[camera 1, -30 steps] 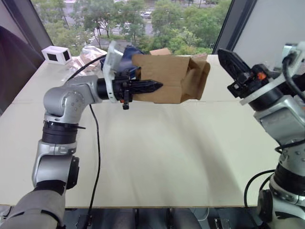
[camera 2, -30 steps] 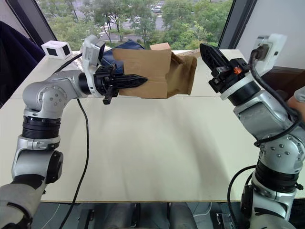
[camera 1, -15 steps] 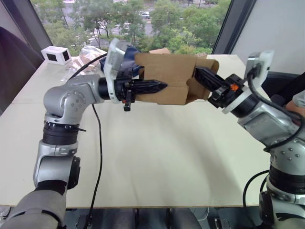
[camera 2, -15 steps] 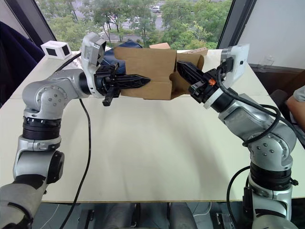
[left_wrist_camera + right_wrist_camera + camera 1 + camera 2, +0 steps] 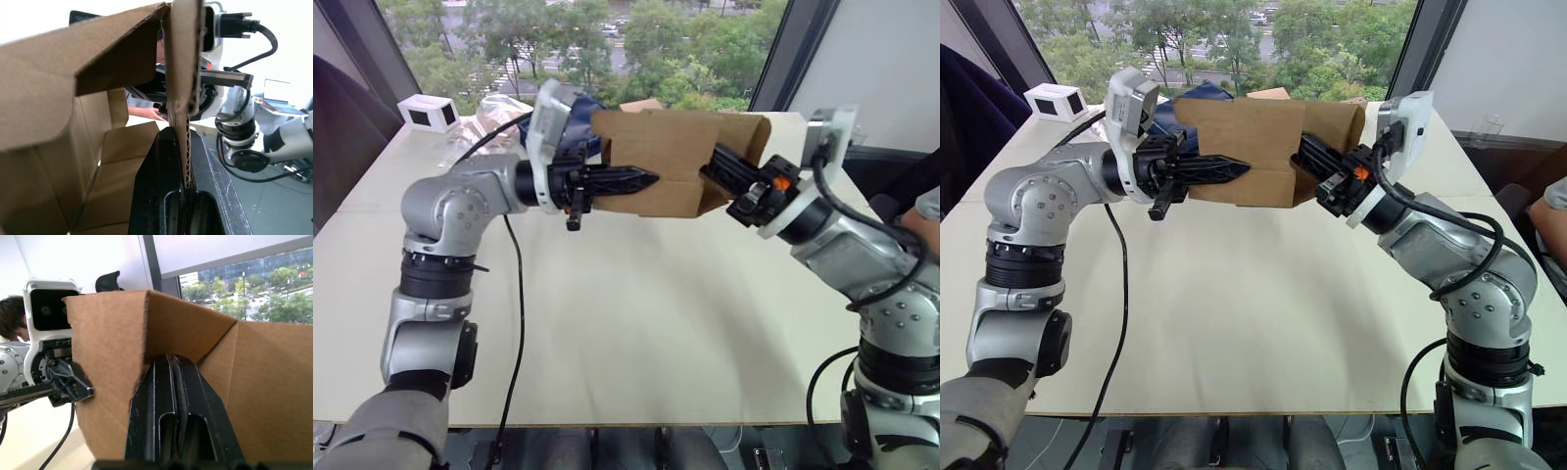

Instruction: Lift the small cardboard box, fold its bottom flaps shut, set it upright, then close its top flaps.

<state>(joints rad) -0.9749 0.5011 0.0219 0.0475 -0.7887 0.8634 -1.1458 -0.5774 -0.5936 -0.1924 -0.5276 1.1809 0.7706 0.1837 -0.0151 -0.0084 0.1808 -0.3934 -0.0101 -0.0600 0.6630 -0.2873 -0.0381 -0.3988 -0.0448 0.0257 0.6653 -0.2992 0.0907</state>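
Observation:
The small cardboard box (image 5: 671,147) hangs on its side above the table. My left gripper (image 5: 182,132) is shut on its near wall, the corrugated edge pinched between the two fingers (image 5: 626,179). The bottom flaps (image 5: 746,132) are at the box's right end, folded inward. My right gripper (image 5: 171,361) is shut, its fingers pressed together into the crease of those flaps (image 5: 1317,157). The top flaps at the other end stand open.
The pale table (image 5: 656,323) spreads below. At its far left corner sit a small white box (image 5: 429,113) and a clear plastic bag (image 5: 494,106). A dark blue item (image 5: 584,102) and a brown cardboard piece (image 5: 642,104) lie behind the held box. A person's hand (image 5: 928,208) is at the right edge.
My right arm swung in from the right and drove its shut fingers into the box's right end, pushing the flaps inward. The left gripper kept the box nearly still.

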